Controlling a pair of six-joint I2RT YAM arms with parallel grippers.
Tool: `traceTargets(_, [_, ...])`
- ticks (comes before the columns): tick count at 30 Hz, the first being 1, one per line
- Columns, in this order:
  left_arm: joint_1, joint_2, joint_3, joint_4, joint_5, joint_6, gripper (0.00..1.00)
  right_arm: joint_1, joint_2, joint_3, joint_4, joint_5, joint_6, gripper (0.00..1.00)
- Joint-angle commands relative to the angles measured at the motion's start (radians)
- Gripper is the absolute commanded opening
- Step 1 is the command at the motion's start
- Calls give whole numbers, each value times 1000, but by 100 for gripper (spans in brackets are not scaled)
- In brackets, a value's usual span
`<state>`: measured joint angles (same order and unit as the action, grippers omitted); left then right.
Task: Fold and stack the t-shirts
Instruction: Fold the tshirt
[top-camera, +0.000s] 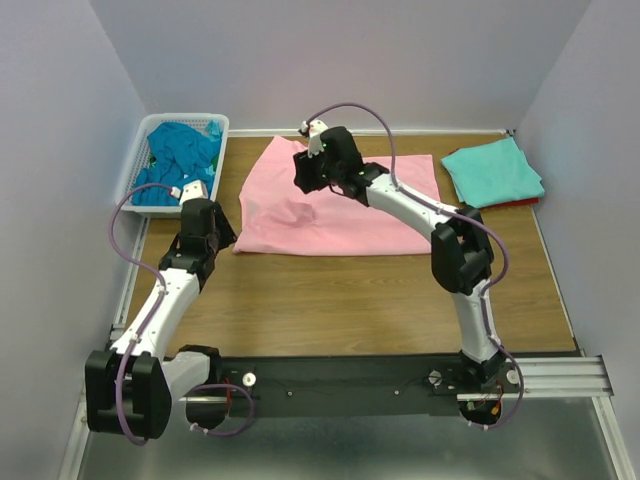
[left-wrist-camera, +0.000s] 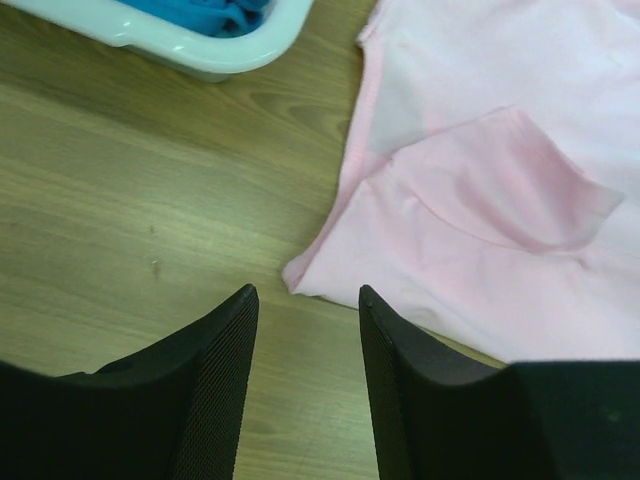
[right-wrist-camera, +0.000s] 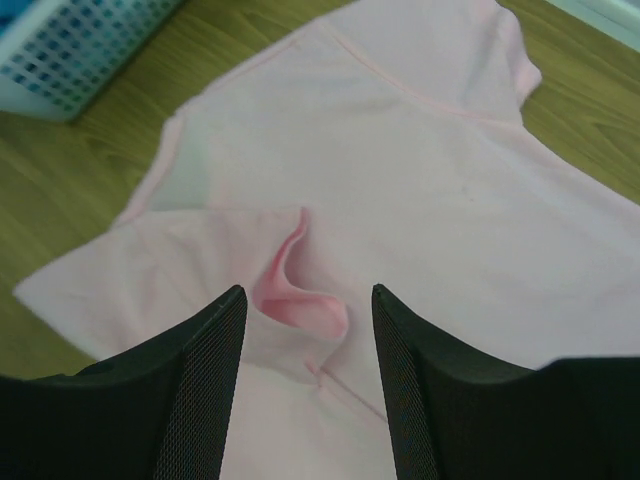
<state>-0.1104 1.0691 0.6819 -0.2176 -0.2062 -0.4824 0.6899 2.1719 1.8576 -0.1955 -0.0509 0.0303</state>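
A light pink t-shirt (top-camera: 380, 205) lies spread on the table's middle back, with a raised fold near its left part. It also shows in the left wrist view (left-wrist-camera: 520, 180) and the right wrist view (right-wrist-camera: 420, 170). My right gripper (top-camera: 305, 176) hovers over the shirt's left part, open and empty (right-wrist-camera: 308, 300), above the raised fold (right-wrist-camera: 295, 290). My left gripper (top-camera: 222, 232) is open and empty (left-wrist-camera: 308, 298), just off the shirt's near-left corner (left-wrist-camera: 300, 275). A folded light aqua shirt (top-camera: 492, 170) lies at the back right on a red one (top-camera: 520, 203). Teal-blue shirts (top-camera: 180, 160) fill the basket.
A white lattice basket (top-camera: 218, 128) stands at the back left; its rim shows in the left wrist view (left-wrist-camera: 190, 45) and right wrist view (right-wrist-camera: 60, 60). Walls close the back and sides. Bare wooden table (top-camera: 330, 300) lies in front of the pink shirt.
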Motion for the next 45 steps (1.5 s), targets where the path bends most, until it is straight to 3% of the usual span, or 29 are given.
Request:
traceTargets(1, [5,17,-10,99,166,1,51,2,-29,-57,85,-375,201,60])
traceTargets(5, [-6,118,16,142,315,-45,48,2,12,-100,186,-501,348,60])
traceTargets(8, [-14,213,51,149,333,-50,47,2,58,-127,316,-555,428,60])
traceTargets(14, [-14,369,111,126,346,-51,46,-16,161,-124,352,-557,497,60])
traceTargets(25, [-14,394,88,109,311,-65,45,-228,241,-140,427,-572,579,61])
traceTargets(32, [-12,237,24,107,214,-127,46,-283,31,-267,427,-583,543,63])
traceTargets(36, [-5,173,-4,112,146,-174,49,-314,-130,-479,426,-578,516,64])
traceTargets(45, [6,313,67,191,202,-252,50,-493,-464,-911,410,-465,532,64])
